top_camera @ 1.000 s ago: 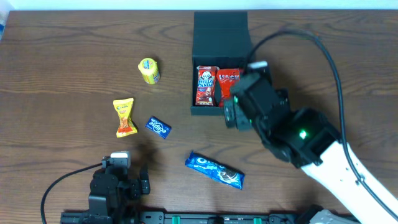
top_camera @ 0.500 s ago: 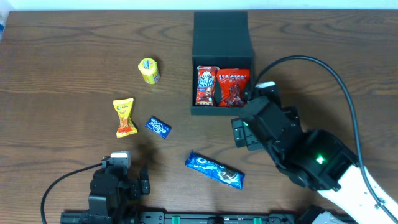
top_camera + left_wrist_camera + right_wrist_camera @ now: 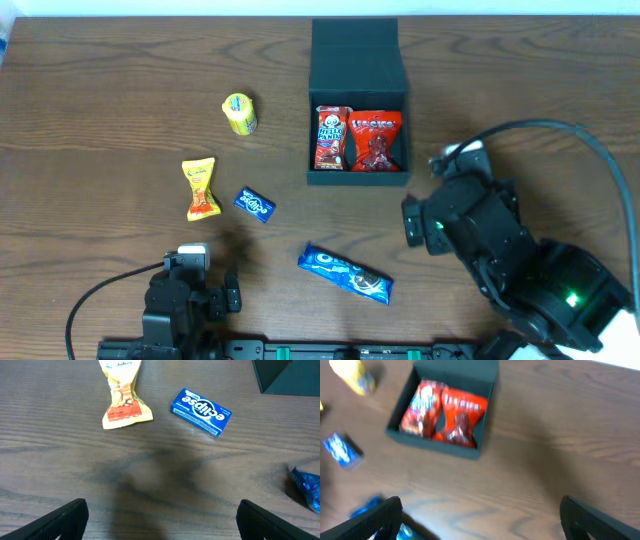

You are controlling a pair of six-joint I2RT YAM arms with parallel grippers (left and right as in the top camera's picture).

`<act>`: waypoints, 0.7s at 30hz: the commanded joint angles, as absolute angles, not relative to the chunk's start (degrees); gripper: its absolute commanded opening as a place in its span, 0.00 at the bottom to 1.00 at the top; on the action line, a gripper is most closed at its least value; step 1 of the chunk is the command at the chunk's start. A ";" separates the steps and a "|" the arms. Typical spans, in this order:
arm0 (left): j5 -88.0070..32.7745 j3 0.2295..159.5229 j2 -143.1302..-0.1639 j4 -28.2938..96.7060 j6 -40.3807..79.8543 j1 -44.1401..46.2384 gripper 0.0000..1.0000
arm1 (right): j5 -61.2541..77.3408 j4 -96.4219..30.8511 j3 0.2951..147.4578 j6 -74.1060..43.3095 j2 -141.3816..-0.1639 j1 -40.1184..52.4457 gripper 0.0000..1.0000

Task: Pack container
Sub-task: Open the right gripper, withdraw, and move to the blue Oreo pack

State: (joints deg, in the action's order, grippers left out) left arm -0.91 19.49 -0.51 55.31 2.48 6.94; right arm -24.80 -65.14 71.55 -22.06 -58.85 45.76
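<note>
Left tool (image 3: pixel 162 522): I see both fingers spread wide with nothing between them, low over bare worktop (image 3: pixel 100 120) at the near edge.
Right tool (image 3: pixel 482 520): fingers also wide apart and empty. It is off the worktop, to the right of the container and nearer to me, not touching it.
Oreo packet (image 3: pixel 345 273): blue, lying flat at a slant between my two arms.
Eclipse gum box (image 3: pixel 201 411): blue, flat, just beyond the left tool.
Orange-and-yellow sachet (image 3: pixel 200 187): flat, just left of the gum box.
Container (image 3: pixel 358 180): dark teal box past mid-worktop, right of centre, with its lid (image 3: pixel 357 50) open and lying back on the far side.
Inside it: a Hello Panda packet (image 3: pixel 333 138) on the left and a red packet (image 3: pixel 376 140) on the right, side by side.
Yellow tub (image 3: pixel 239 113): standing upright, left of the container and well apart from it.
</note>
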 commanded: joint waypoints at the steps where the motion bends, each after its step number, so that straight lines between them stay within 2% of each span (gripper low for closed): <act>1: -0.93 17.69 -0.21 56.99 1.69 6.72 0.95 | -12.25 -65.58 67.44 -10.46 -59.07 45.41 0.99; 9: -0.93 17.69 -0.21 56.99 1.69 6.72 0.95 | 6.74 -62.28 59.55 -1.39 -63.11 45.45 0.99; 13: -0.93 17.69 -0.21 56.99 1.69 6.72 0.95 | 17.32 -62.63 59.53 8.05 -68.03 45.45 0.99; 21: -0.93 17.69 -0.21 56.99 1.69 6.72 0.95 | 16.38 -60.31 59.55 11.86 -80.49 48.58 0.99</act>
State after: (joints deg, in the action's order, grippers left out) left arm -0.91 19.49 -0.51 55.31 2.50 6.94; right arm 15.53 -61.12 59.59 8.86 -77.62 47.35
